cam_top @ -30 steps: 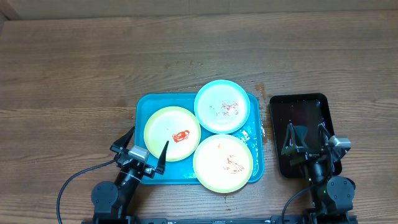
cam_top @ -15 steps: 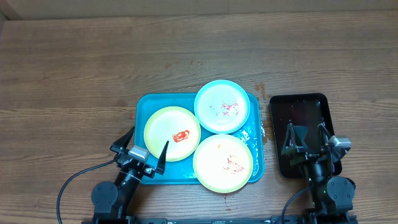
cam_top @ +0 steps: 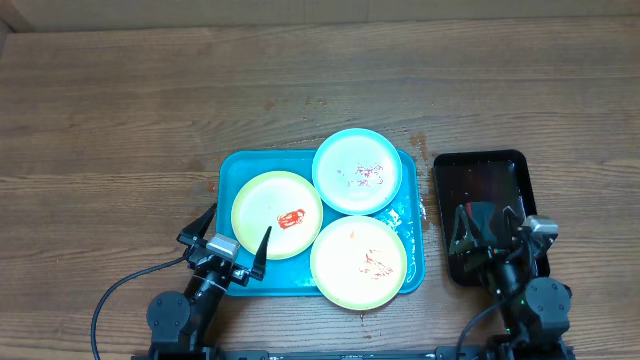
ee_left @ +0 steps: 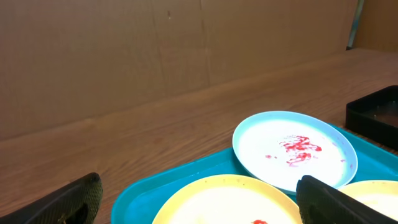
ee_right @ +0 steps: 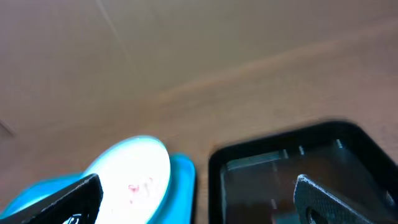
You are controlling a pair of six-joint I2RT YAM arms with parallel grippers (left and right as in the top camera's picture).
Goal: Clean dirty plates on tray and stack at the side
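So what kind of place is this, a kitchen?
Probably not a kitchen; more likely a robot test bench. A wooden table holds a turquoise tray of sauce-smeared plates, with the left gripper and right gripper nearby, plain brown board behind.

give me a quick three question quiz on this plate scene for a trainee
1. True or false: the light blue round plastic plate, the pale yellow-green round plastic plate with a red blob and the pale yellow-green round plastic plate with faint smears all rest on the large turquoise rectangular plastic tray.
2. Which plate lies farthest from the robot? A. light blue B. red blob C. faint smears
3. Fill in: the left gripper and the right gripper both stand ___, holding nothing.
Key: 1 true; 2 A; 3 open.
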